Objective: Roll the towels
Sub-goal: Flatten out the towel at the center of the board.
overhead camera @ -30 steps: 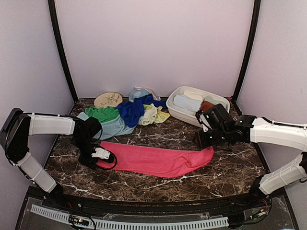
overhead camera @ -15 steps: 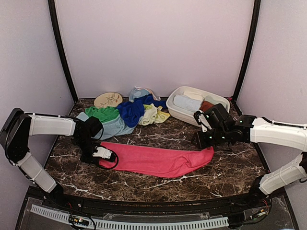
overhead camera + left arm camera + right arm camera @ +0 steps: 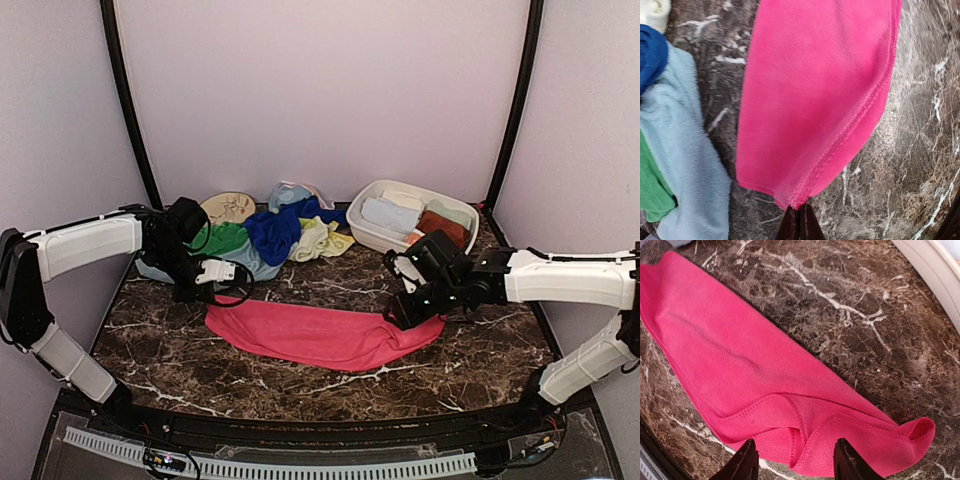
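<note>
A pink-red towel (image 3: 320, 335) lies stretched across the middle of the marble table. My left gripper (image 3: 212, 300) is at its left end. In the left wrist view the left gripper (image 3: 800, 220) is shut, pinching a corner of the pink-red towel (image 3: 815, 100). My right gripper (image 3: 402, 308) hangs over the towel's folded right end. In the right wrist view the right gripper (image 3: 796, 462) is open, with its fingers (image 3: 745, 462) on either side of the fold in the pink-red towel (image 3: 765, 385). More towels are heaped at the back: green (image 3: 222, 237), royal blue (image 3: 272, 230), pale blue (image 3: 240, 262) and lime-yellow (image 3: 325, 240).
A white oval basin (image 3: 368, 232) at the back right holds rolled cloths, with a rust-brown one (image 3: 440, 222) among them. A round tan disc (image 3: 225, 207) lies at the back left. Pale blue cloth (image 3: 685, 165) lies close beside the left gripper. Dark posts frame the back wall.
My left gripper has shut on the towel's corner and drawn back and up toward the heap. The right gripper moved left over the towel's right end and opened wider.
</note>
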Controlling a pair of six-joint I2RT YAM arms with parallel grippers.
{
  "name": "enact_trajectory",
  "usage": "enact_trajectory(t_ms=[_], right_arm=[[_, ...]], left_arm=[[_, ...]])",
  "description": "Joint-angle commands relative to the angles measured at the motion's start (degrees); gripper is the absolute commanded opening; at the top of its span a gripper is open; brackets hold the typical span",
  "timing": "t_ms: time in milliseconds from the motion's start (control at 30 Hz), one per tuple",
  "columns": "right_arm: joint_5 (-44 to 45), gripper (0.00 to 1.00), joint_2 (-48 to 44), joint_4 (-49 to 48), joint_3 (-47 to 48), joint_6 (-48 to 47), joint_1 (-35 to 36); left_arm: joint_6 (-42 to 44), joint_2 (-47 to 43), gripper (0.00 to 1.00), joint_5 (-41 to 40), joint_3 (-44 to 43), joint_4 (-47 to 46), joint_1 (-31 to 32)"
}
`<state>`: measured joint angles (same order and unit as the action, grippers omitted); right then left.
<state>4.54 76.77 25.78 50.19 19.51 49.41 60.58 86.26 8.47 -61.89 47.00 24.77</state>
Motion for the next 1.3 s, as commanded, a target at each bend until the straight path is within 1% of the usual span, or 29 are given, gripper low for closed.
enact_trajectory(t_ms=[0,200,333,367,467,533,633,667,767,900,967,1067,1200,1267], right_arm=[[1.9,0.53,4.6,0.0,-0.3,-3.1,2.6],[4.2,0.52,10.9,-0.3,1.7,-5.6,3.6],[6.1,0.47,14.1,-0.2,3.5,-7.2,3.6],[6.8,0.46,16.1,-0.1,3.9,-7.4,3.6],[9.7,0.4,18.8,0.2,4.9,-7.5,3.6],[10.8,0.35,19.3,0.0,5.2,-7.3,3.6],[11.3,0.25,19.2,-0.1,5.3,-7.4,3.6],[11.4,0.2,19.2,-0.1,5.3,-7.4,3.6],[11.8,0.01,18.7,0.4,5.5,-7.4,3.6],[13.1,0.0,15.7,2.9,7.0,-7.1,3.6],[14.5,0.0,12.2,4.4,8.2,-7.0,3.5],[15.5,0.0,7.8,6.6,9.8,-7.3,3.5],[15.1,0.0,2.2,9.6,11.0,-7.2,3.4],[15.7,0.0,-0.5,10.3,10.5,-6.7,3.4]], left_arm=[[-4.5,-2.6,0.0,5.0,-4.3,6.1,-1.8],[-6.0,-2.6,0.0,5.7,-4.7,6.6,-2.8],[-6.7,-3.0,0.0,4.7,-4.1,5.2,-3.3],[-6.9,-3.1,0.0,4.5,-4.0,4.9,-3.5],[-7.2,-3.1,0.0,4.3,-4.1,4.6,-3.8],[-7.3,-3.3,0.0,4.4,-4.1,4.6,-3.9],[-7.4,-3.6,0.0,3.8,-4.1,4.3,-4.0],[-7.3,-3.7,0.0,3.5,-4.1,4.3,-4.1],[-7.4,-3.9,0.0,2.8,-4.1,3.7,-4.7],[-9.0,-4.7,0.0,-0.5,-4.5,0.1,-5.4],[-10.3,-5.5,0.0,-2.0,-5.5,-1.9,-6.2],[-12.1,-6.7,0.0,-1.4,-8.4,-2.5,-7.1],[-13.8,-8.9,0.0,1.1,-12.0,0.0,-7.5],[-14.4,-10.5,0.0,1.0,-13.0,0.4,-7.5]])
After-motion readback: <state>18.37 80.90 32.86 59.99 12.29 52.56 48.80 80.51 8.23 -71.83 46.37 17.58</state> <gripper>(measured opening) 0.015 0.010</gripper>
